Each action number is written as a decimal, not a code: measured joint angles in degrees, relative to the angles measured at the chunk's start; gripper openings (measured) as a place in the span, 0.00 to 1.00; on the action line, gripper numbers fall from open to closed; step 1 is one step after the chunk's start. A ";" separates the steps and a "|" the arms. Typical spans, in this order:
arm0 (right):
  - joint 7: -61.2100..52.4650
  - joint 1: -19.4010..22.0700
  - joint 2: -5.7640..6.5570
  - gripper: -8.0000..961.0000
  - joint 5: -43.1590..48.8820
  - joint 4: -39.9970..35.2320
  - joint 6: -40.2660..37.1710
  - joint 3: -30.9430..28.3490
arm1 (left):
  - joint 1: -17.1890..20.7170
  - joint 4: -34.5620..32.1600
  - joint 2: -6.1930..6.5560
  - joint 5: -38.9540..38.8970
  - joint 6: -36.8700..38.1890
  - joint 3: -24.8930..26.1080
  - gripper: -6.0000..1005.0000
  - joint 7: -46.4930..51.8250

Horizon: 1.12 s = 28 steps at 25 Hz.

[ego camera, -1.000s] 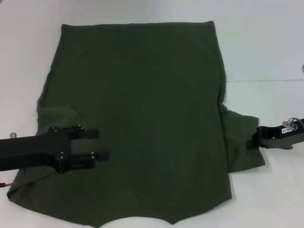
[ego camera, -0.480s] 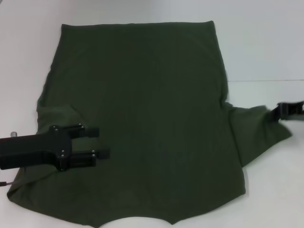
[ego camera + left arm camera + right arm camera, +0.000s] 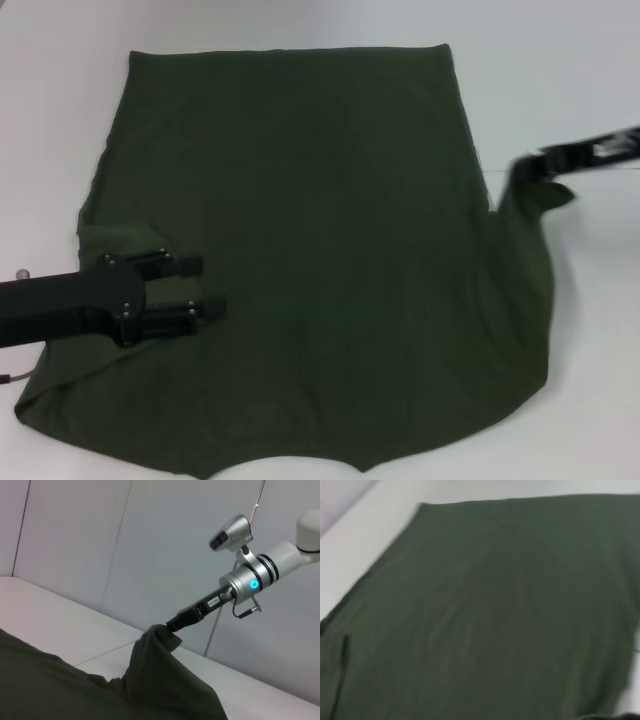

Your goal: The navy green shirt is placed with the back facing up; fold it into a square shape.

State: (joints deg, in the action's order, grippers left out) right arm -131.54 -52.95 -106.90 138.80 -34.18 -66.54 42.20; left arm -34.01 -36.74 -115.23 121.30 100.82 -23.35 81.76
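The left pincer (image 3: 212, 288) lay over the shirt's (image 3: 300, 220) left side, fingers parted and holding nothing. The shirt was spread flat on the white tabletop (image 3: 560, 90). At its right edge, the right pincer (image 3: 527, 167) was clamped on a raised sleeve.

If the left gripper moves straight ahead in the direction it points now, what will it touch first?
Only the navy green shirt. The left gripper points across the cloth toward the robot's right; nothing else shows in that line. Its height above the cloth is unclear.
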 joint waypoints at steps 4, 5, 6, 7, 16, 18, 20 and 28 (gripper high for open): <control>-2.37 -5.33 -2.15 0.03 0.29 3.28 1.71 7.01 | 0.00 0.00 0.15 -0.11 0.20 0.63 0.78 0.35; -3.32 -6.39 -2.64 0.04 0.31 4.32 2.74 8.91 | 0.00 -0.01 0.15 -0.14 0.22 0.67 0.78 0.37; -4.25 -7.61 -3.21 0.04 0.33 5.59 3.87 11.22 | 0.00 -0.03 0.18 -0.22 0.24 0.68 0.78 0.39; -5.42 -8.81 -3.82 0.04 0.44 6.78 5.36 13.18 | -0.01 -0.06 0.20 -0.25 0.25 0.71 0.78 0.42; -10.18 -11.61 -6.72 0.27 2.92 6.96 7.37 15.44 | -0.01 -0.09 0.17 -0.31 0.08 0.78 0.78 0.56; -9.78 -9.25 -6.12 0.37 0.84 4.22 6.38 11.78 | -0.05 -0.09 0.17 -0.36 0.22 0.92 0.78 0.88; -7.54 -6.17 -5.38 0.47 -3.18 1.73 4.98 7.63 | -0.14 -0.09 0.18 -0.77 0.38 1.23 0.78 1.43; 20.54 9.34 -3.70 0.74 -34.65 1.45 -6.71 -1.19 | 0.11 1.53 0.19 -3.04 -0.10 1.88 0.78 3.51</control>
State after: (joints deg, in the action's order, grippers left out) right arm -111.00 -43.61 -110.61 104.15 -32.73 -73.26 41.01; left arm -33.89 -35.21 -115.04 118.26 100.72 -21.48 85.27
